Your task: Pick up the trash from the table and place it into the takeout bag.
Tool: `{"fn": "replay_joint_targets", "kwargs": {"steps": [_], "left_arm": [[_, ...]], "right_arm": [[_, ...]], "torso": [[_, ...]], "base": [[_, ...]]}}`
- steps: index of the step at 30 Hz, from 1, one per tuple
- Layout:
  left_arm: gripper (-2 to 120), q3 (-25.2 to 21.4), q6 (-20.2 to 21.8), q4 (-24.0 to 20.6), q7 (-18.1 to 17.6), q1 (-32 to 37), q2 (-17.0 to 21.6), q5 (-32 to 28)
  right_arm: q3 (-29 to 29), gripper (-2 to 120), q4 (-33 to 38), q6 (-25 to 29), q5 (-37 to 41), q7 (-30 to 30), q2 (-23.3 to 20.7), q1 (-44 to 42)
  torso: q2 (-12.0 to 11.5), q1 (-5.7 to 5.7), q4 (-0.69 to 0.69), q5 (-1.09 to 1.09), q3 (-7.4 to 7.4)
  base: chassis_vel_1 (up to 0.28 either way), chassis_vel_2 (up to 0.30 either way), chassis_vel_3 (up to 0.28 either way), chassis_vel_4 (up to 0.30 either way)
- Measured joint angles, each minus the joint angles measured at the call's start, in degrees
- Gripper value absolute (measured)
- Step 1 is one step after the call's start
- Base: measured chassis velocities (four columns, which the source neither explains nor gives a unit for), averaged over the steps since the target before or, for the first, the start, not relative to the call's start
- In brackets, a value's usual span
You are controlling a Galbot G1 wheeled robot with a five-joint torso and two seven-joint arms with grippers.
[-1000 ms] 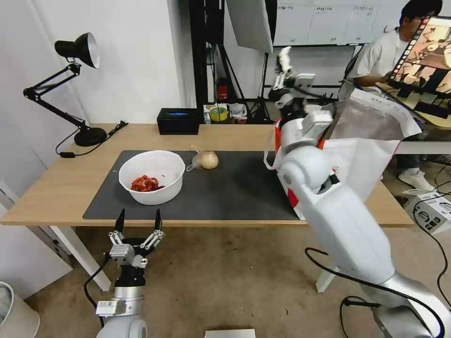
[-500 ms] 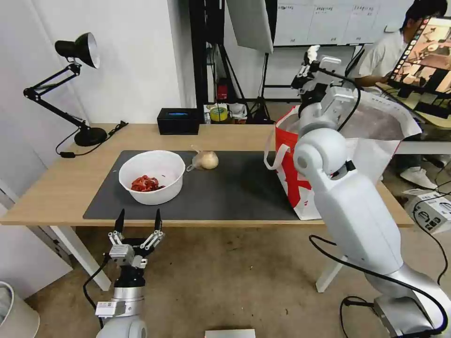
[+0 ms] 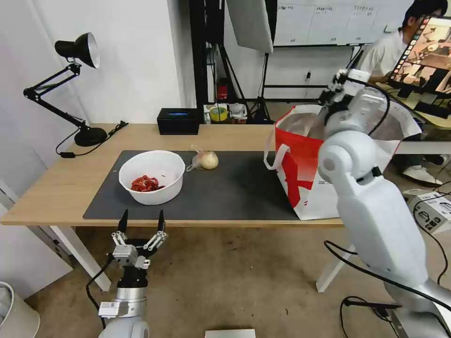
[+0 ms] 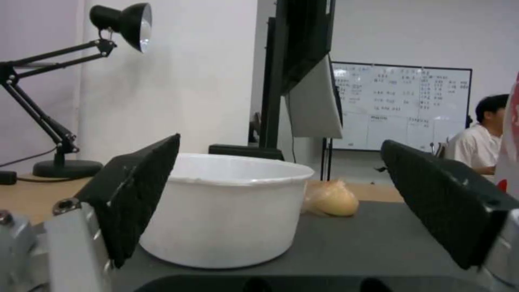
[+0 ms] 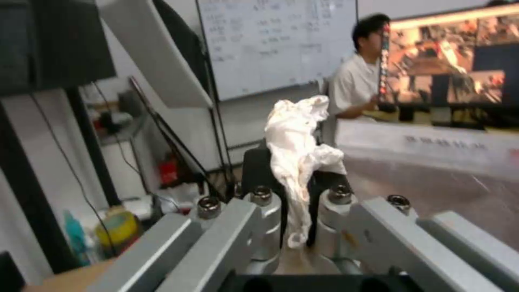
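My right gripper (image 3: 336, 85) is raised above the open top of the red-and-white takeout bag (image 3: 303, 176) at the table's right end. The right wrist view has it (image 5: 296, 172) shut on a crumpled white tissue (image 5: 301, 132). A white bowl (image 3: 151, 176) with red scraps (image 3: 145, 183) sits on the dark mat (image 3: 235, 192). To the right of the bowl lies a clear bag with a yellowish lump (image 3: 206, 160). My left gripper (image 3: 141, 224) hangs open just in front of the table's front edge, level with the bowl (image 4: 227, 211) and lump (image 4: 331, 198).
A black desk lamp (image 3: 77, 84) stands at the table's (image 3: 61, 188) back left. A black box (image 3: 178, 120) and a tape roll (image 3: 218, 113) sit along the far edge. A white bin (image 3: 14, 314) is on the floor at the left.
My right arm has swung to the right with the tissue, from the bag's left edge to above its opening. The left gripper has barely moved.
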Motion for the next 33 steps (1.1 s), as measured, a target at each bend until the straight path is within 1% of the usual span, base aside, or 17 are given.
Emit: {"fn": "replay_joint_targets", "kwargs": {"steps": [5,9,13,22,24,25,26,29,30,33], "left_arm": [[100,0.03,0.3,-0.61,-0.02,0.26,0.01,0.47],[100,0.04,0.54,-1.18,-0.03,0.38,0.02,0.55],[100,0.08,0.62,-1.46,-0.07,0.47,0.02,0.6],[100,0.16,0.65,-1.65,-0.14,0.59,0.01,0.65],[100,0.14,0.67,-1.65,-0.16,0.58,0.01,0.67],[100,0.14,0.68,-1.65,-0.16,0.56,0.01,0.68],[100,0.14,0.68,-1.65,-0.16,0.56,0.01,0.68],[100,0.1,0.72,-1.65,-0.21,0.42,0.01,0.7],[100,0.1,0.72,-1.65,-0.21,0.42,0.01,0.7],[100,0.09,0.74,-1.61,-0.22,0.3,0.01,0.71]], "right_arm": [[0.6,3,0.64,-3.32,5.47,4.39,-0.76,-0.55],[0.78,3,0.94,-5.33,7.94,6.33,-0.86,-0.47],[0.85,3,1.16,-6.24,8.83,6.86,-0.98,-0.59],[0.89,3,1.42,-6.49,9.44,6.93,-0.79,-1.46],[0.89,9,1.46,-6.55,9.49,6.82,-0.49,-1.54],[0.88,14,1.46,-6.57,9.49,6.79,-0.36,-1.54],[0.88,14,1.46,-6.57,9.49,6.79,-0.36,-1.54],[0.8,29,1.15,-6.65,9.42,6.67,-0.02,-1.31],[0.8,29,1.15,-6.65,9.42,6.67,-0.02,-1.31],[0.76,42,0.9,-6.66,9.32,6.59,0.06,-0.9]], "torso": [[0.0,0.0,0.0,-0.01,0.0],[0.0,0.0,0.01,-0.01,0.0],[0.0,0.0,0.01,-0.01,0.0],[0.0,0.0,0.01,-0.01,0.0],[0.0,0.0,0.01,-0.01,0.0],[0.0,0.0,0.01,-0.01,0.0],[0.0,0.0,0.01,-0.01,0.0],[0.0,0.0,0.01,-0.01,0.0],[0.0,0.0,0.01,-0.01,0.0],[0.0,0.0,0.01,-0.01,0.0]], "base": [[0.0,0.0,0.0,0.0],[0.0,0.0,0.0,0.0],[0.0,0.0,0.0,0.0],[0.0,0.0,0.0,0.0],[0.0,0.0,0.0,0.0],[0.0,0.0,0.0,0.0],[0.0,0.0,0.0,0.0],[0.0,0.0,0.0,0.0],[0.0,0.0,0.0,0.0],[0.0,0.0,0.0,0.0]]}}
